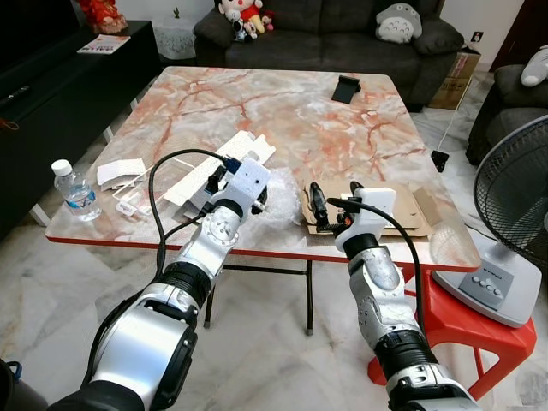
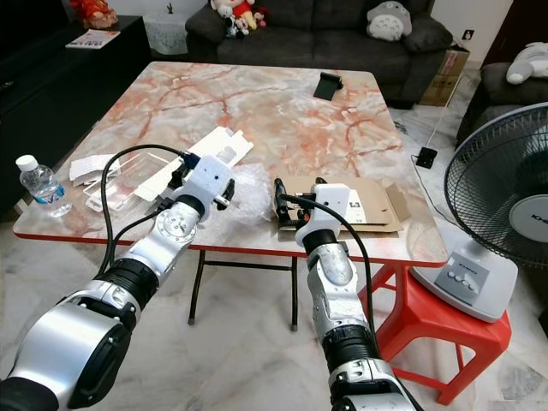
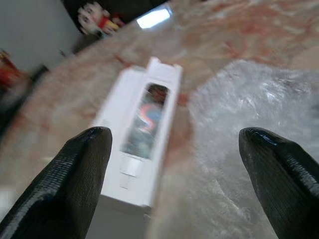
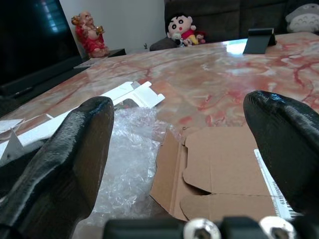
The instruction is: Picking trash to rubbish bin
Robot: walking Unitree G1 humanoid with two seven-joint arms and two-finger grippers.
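Observation:
Trash lies on the marble table (image 1: pixel 282 111): a clump of clear bubble wrap (image 1: pixel 281 208), a flattened brown cardboard box (image 1: pixel 409 208) and a long white carton (image 1: pixel 224 163). My left gripper (image 1: pixel 237 190) is open low over the table's front, with the white carton (image 3: pixel 142 134) and the bubble wrap (image 3: pixel 249 129) ahead between its fingers. My right gripper (image 1: pixel 336 199) is open at the near edge of the cardboard (image 4: pixel 219 164), and bubble wrap (image 4: pixel 129 154) lies beside it. Neither gripper holds anything.
White paper and plastic scraps (image 1: pixel 122 175) and a water bottle (image 1: pixel 74 190) sit at the table's left front corner. A black stand (image 1: pixel 347 87) is at the far side. A fan (image 1: pixel 514 214) and red stool (image 1: pixel 462 325) stand to the right, and a sofa (image 1: pixel 342 34) is behind.

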